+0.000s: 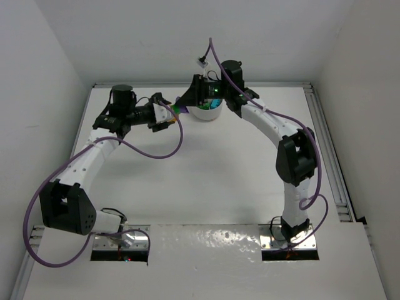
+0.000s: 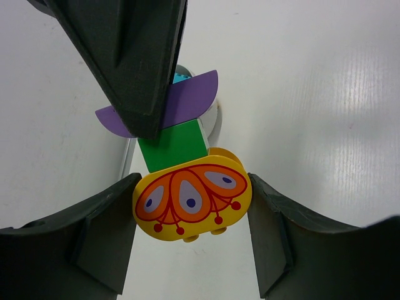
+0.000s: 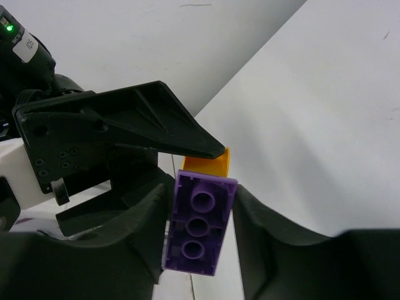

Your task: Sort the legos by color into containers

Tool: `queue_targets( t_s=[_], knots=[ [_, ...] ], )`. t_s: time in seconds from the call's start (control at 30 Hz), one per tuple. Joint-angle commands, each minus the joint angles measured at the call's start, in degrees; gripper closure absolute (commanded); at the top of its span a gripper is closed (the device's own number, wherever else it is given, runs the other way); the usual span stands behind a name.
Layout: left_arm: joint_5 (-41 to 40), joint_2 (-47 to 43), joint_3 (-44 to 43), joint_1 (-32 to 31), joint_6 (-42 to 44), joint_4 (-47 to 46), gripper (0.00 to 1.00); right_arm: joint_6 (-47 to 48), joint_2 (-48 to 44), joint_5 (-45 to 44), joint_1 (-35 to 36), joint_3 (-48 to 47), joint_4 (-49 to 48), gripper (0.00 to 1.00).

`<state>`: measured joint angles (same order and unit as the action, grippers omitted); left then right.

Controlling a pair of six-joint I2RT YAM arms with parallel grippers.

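Left end effector (image 2: pixel 192 190) faces right end effector (image 3: pixel 204 194) across lego stack (image 2: pixel 174 145).

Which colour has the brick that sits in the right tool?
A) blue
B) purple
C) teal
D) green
B: the right wrist view shows a purple brick between the two sides of the right tool, while the left tool grips a yellow piece.

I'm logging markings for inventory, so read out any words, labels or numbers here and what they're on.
White sticker beside the green light: dark characters, too small and tilted to read.
Yellow lego: orange petal print only, no text.
Purple lego: no lettering visible.
Nothing else legible.
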<state>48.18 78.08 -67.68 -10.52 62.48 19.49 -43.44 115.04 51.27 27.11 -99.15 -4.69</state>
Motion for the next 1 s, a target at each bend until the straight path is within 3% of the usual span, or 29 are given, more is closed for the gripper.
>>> queue_targets(
  t_s=[0.0, 0.33, 0.97],
  knots=[
    [2.0, -1.97, 0.27, -0.37, -0.25, -2.35, 1.0, 0.11, -0.96, 1.12, 0.31, -2.36, -2.69, 0.59],
    [1.12, -2.23, 1.06, -0.37, -0.43, -1.29, 1.0, -0.15, -0.61, 0.06, -0.31, -2.71, -1.38, 0.99],
    [-2.13, -2.76, 2.55, -0.29, -1.57, -1.12, 1.0, -3.84, -3.51, -0.29, -6.19, 2.3, -5.86, 1.0]
  ],
)
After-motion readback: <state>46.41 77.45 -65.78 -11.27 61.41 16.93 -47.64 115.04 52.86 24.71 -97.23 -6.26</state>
